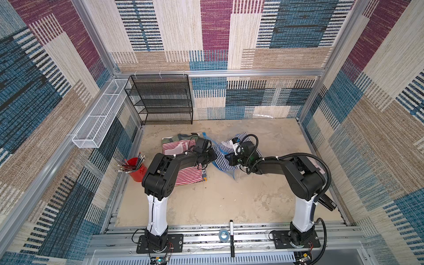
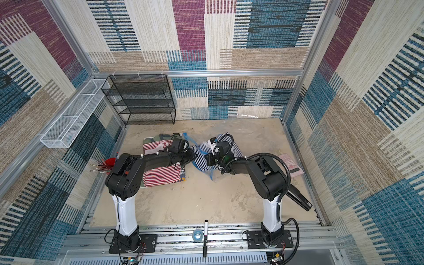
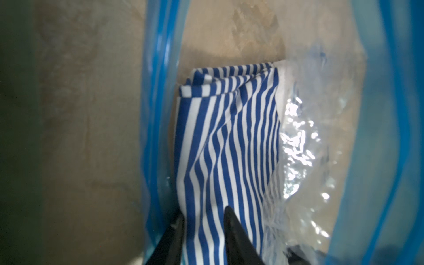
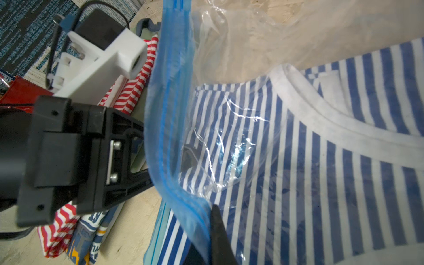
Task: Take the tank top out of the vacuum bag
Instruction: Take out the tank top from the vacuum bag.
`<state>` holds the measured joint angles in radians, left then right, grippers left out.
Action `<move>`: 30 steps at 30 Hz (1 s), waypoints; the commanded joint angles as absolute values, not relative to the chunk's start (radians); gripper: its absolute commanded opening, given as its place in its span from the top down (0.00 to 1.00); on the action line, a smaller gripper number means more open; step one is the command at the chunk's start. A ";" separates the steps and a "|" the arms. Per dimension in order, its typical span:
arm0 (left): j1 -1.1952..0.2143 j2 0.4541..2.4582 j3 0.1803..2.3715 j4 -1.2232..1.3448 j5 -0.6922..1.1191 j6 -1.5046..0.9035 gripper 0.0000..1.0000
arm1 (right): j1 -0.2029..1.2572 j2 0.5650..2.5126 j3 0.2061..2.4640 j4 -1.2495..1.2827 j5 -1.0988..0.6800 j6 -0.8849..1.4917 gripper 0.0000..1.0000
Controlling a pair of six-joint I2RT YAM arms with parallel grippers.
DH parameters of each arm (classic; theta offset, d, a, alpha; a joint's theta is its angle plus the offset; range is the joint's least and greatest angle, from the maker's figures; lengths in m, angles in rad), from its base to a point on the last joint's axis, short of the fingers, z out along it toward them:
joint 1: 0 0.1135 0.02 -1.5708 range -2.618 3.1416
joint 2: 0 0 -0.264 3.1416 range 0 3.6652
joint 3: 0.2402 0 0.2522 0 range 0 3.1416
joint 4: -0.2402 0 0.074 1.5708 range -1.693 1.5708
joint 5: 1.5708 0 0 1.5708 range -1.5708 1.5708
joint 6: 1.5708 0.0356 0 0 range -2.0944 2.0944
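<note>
The tank top [image 3: 229,137] lies inside the bag [image 4: 174,114], on the table [image 1: 218,202] between the 2 arms and just beside a pile of red-striped clothes [image 1: 190,176]. The left gripper [image 3: 204,215] is inside the bag's mouth, and its 2 fingers pinch a fold of the striped cloth. The right gripper [image 4: 208,229] is clenched on the upper blue zip edge and holds it raised above the cloth.

I think the step now is the pull. It is best made low and slow, straight out through the mouth, so the cloth does not catch on the zip strip. The right gripper must hold firm and high, or the bag may slide along with the cloth. Only 1 fold is pinched, so if it slips, a deeper grasp will be needed.
</note>
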<state>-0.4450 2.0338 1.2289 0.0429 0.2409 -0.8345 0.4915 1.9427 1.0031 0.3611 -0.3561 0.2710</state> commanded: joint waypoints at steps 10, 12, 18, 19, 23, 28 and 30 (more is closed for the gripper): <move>-0.447 2.003 1.255 0.041 0.286 -0.823 1.00 | 0.492 1.947 1.011 0.372 -0.368 0.272 1.00; -0.449 1.989 1.263 0.041 0.290 -0.832 1.00 | 0.492 1.945 1.009 0.374 -0.366 0.274 1.00; -0.465 1.909 1.275 0.001 0.279 -0.855 1.00 | 0.491 1.950 1.015 0.365 -0.352 0.285 1.00; -0.468 1.889 1.276 -0.026 0.266 -0.856 1.00 | 0.492 1.950 1.014 0.363 -0.346 0.285 1.00; -0.469 1.802 1.274 -0.150 0.196 -0.826 1.00 | 0.491 1.953 1.018 0.350 -0.319 0.286 1.00; -0.463 1.714 1.262 -0.270 0.128 -0.780 1.00 | 0.490 1.959 1.023 0.342 -0.316 0.285 1.00; -0.453 1.690 1.249 -0.300 0.121 -0.770 1.00 | 0.490 1.957 1.025 0.340 -0.317 0.283 1.00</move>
<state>-0.4622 1.7145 1.2587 -0.2108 0.1673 -0.8135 0.4911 1.9556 1.0153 0.3382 -0.3298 0.2794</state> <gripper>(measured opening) 0.060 0.048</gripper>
